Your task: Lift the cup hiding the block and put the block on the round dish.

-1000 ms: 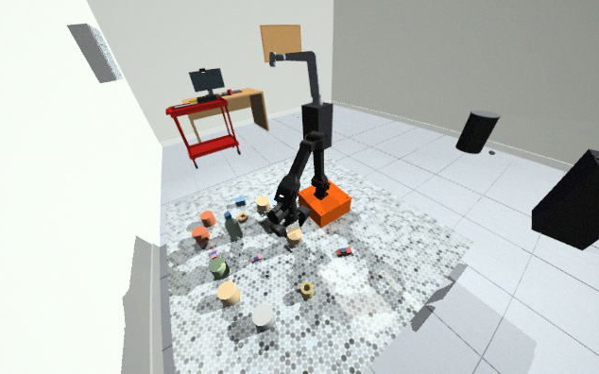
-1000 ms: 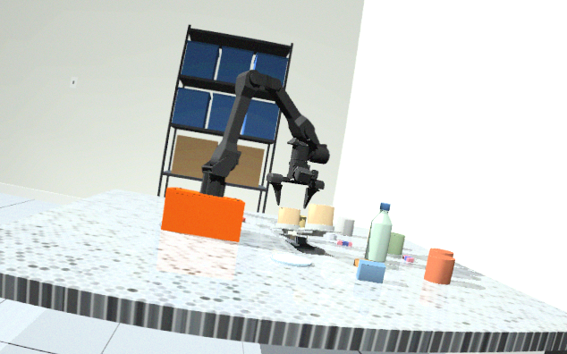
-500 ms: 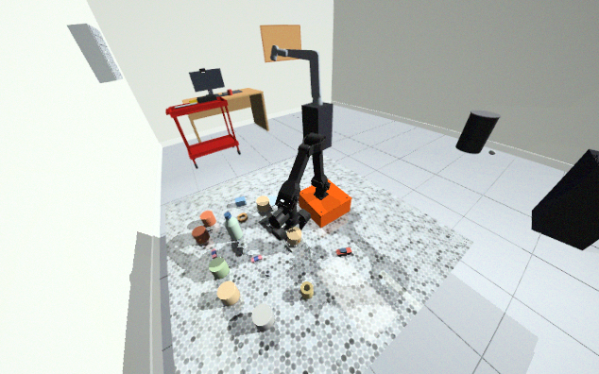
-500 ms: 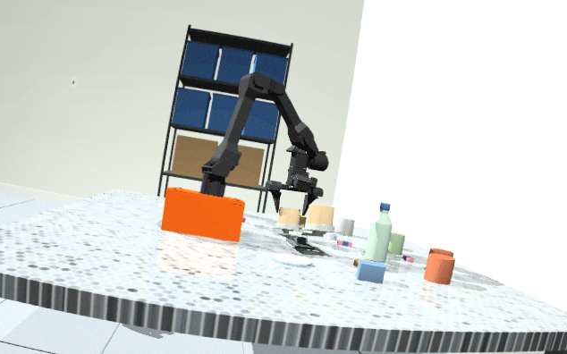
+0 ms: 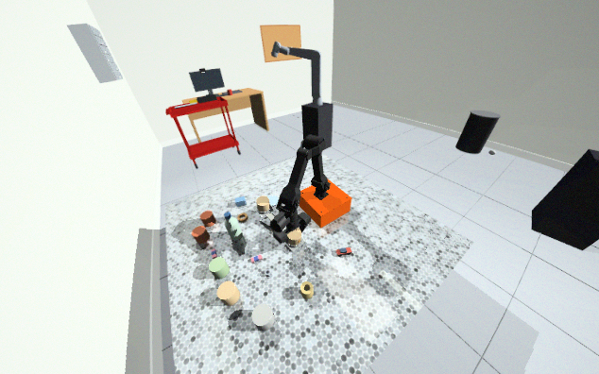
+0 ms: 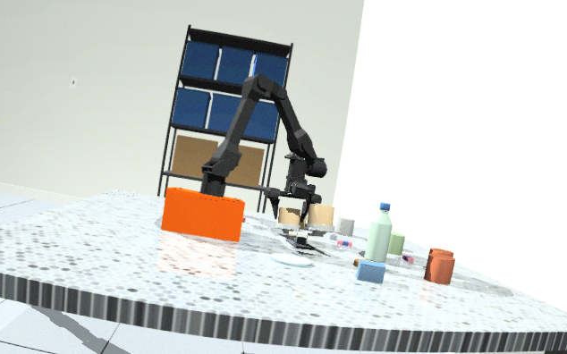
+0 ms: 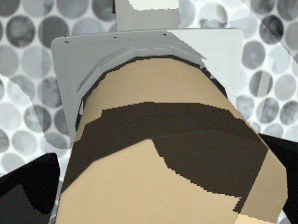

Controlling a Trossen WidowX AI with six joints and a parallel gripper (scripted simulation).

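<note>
The wide-apart, empty claw (image 6: 288, 206) is placed around the tan cup (image 7: 166, 176); next, clamping and lifting are needed.

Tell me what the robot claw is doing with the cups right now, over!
Gripper open, straddling one tan cup, not yet gripping. Second tan cup close beside it. Round dish bare, nothing above it.

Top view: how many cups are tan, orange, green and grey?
tan cups: 3
orange cups: 2
green cup: 1
grey cup: 1
Total: 7
</note>
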